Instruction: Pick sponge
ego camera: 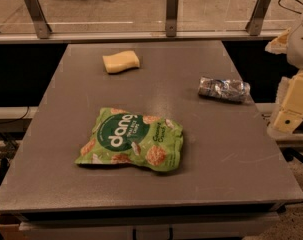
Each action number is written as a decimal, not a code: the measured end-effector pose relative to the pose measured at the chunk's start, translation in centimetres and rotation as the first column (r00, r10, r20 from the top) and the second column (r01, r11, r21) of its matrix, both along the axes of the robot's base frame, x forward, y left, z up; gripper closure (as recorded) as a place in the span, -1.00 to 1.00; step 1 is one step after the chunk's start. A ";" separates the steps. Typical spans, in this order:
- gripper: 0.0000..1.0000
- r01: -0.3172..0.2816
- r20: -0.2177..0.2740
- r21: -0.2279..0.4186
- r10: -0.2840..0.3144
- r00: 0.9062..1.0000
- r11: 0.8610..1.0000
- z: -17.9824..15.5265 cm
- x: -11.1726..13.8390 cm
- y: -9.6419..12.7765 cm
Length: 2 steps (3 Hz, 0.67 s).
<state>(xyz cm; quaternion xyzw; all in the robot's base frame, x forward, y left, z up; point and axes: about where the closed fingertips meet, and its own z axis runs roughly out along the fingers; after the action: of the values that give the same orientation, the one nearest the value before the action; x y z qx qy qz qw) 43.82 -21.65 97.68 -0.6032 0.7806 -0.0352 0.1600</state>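
The sponge (pixel 121 62) is a small pale yellow foam block with wavy sides. It lies flat on the grey table (pixel 211 149), at the far left of the middle. My gripper (pixel 292 105) shows as cream-coloured parts at the right edge of the view, beyond the table's right side. It is far from the sponge and touches nothing on the table.
A green "dang" snack bag (pixel 132 139) lies in the middle of the table, nearer the front. A crumpled silver wrapper (pixel 224 89) lies at the right, close to the gripper. A glass railing with metal posts (pixel 172 13) runs behind the table.
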 end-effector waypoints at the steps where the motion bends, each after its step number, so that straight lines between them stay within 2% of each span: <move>1: -1.00 0.000 0.000 0.000 0.000 1.000 1.000 0.0 0.0 0.0; 2: -1.00 -0.036 0.010 0.033 0.036 0.999 0.999 -0.5 1.7 1.2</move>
<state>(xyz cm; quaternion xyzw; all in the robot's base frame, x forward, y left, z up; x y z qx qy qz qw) 45.48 -20.47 97.22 -0.6143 0.7693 -0.0223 0.1742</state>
